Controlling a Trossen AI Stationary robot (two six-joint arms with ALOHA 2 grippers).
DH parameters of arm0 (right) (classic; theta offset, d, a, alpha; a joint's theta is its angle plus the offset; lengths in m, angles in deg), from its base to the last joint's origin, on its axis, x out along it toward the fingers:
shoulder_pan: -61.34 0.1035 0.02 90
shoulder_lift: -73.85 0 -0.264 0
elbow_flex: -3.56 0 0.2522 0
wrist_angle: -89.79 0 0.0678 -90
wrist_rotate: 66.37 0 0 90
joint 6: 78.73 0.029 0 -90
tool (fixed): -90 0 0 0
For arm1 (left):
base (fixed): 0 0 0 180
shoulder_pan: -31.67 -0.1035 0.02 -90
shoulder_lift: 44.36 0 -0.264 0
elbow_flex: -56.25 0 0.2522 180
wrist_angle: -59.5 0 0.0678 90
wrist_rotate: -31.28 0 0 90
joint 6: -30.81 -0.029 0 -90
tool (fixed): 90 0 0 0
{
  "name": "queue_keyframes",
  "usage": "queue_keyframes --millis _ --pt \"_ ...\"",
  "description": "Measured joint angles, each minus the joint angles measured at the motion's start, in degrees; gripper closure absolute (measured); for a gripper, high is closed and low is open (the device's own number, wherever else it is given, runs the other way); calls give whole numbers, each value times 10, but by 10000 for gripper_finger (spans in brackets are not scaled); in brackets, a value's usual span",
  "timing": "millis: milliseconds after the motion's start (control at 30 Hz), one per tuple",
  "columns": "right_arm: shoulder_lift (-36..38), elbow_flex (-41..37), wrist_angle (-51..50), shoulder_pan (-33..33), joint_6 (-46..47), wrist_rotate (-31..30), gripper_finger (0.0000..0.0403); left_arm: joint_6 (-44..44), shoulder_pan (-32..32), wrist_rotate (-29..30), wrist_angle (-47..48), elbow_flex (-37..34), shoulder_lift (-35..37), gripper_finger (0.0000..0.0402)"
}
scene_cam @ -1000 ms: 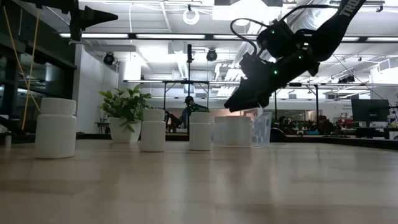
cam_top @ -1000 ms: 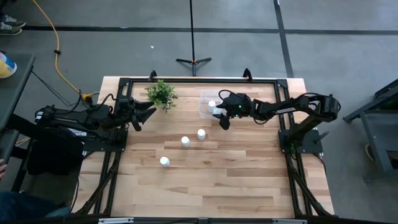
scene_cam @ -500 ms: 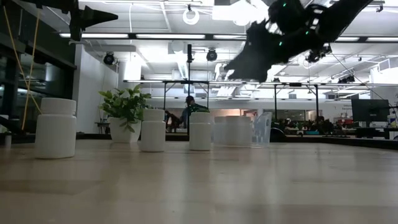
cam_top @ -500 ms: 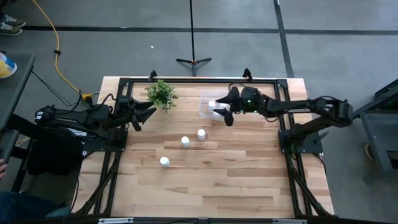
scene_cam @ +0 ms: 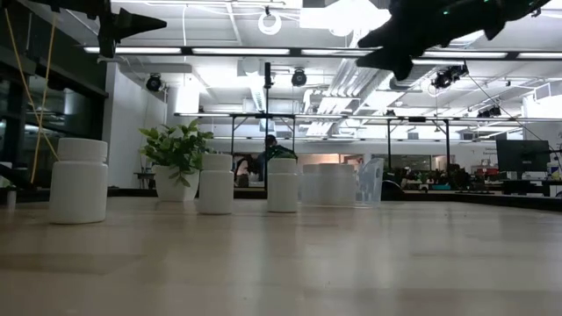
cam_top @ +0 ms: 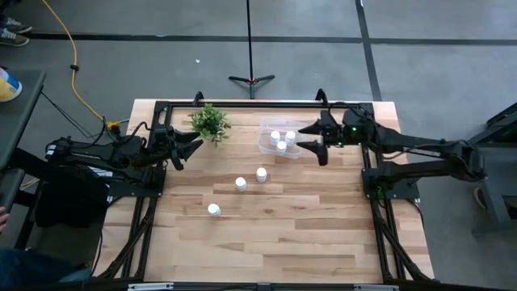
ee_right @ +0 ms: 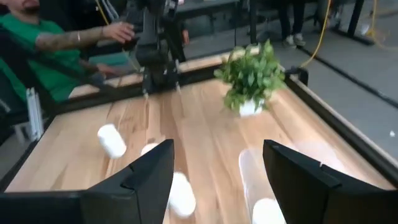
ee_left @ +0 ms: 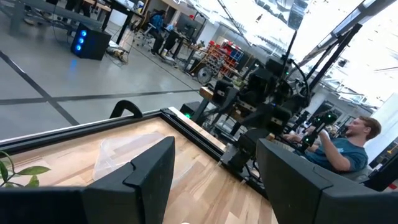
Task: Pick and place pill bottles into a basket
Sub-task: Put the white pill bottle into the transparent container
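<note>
The clear basket (cam_top: 267, 144) stands at the far middle of the table with three white pill bottles (cam_top: 281, 146) inside. Three more pill bottles (cam_top: 261, 174) (cam_top: 241, 183) (cam_top: 213, 210) stand upright on their bases on the wood. In the low view they show in a row (scene_cam: 79, 180) in front of the basket (scene_cam: 369, 183). My right gripper (cam_top: 302, 138) is open and empty, high above the table just right of the basket; it also shows in the low view (scene_cam: 373, 51). My left gripper (cam_top: 198, 145) is open and empty, raised at the far left beside the plant.
A small green potted plant (cam_top: 210, 122) stands at the far left, between my left gripper and the basket. A black frame (cam_top: 242, 104) runs along the table's far edge and sides. People sit beyond the table (ee_right: 37, 43) (ee_left: 351, 146). Bare wood lies toward the near edge.
My right gripper has risen from low over the basket and drawn back toward the table's right edge. With the gripper gone from above the basket, three bottles show inside it. My left arm and the table's bottles have kept still.
</note>
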Motion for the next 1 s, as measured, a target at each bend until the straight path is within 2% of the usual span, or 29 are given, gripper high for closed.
queue_keyframes --millis 100,333,567,767,1000 --pt "34 0 -51 0 8 4 170 0 0 0 0 0 0 142" --pt "68 0 -149 15 32 70 171 0 0 0 0 0 0 142" --pt "37 -15 -200 64 21 -1 163 0 0 9 0 0 0 142" --pt "-7 -34 -163 108 19 -45 130 0 0 10 0 0 0 142" --pt "-94 -45 10 154 6 -52 89 0 0 10 4 0 0 142"
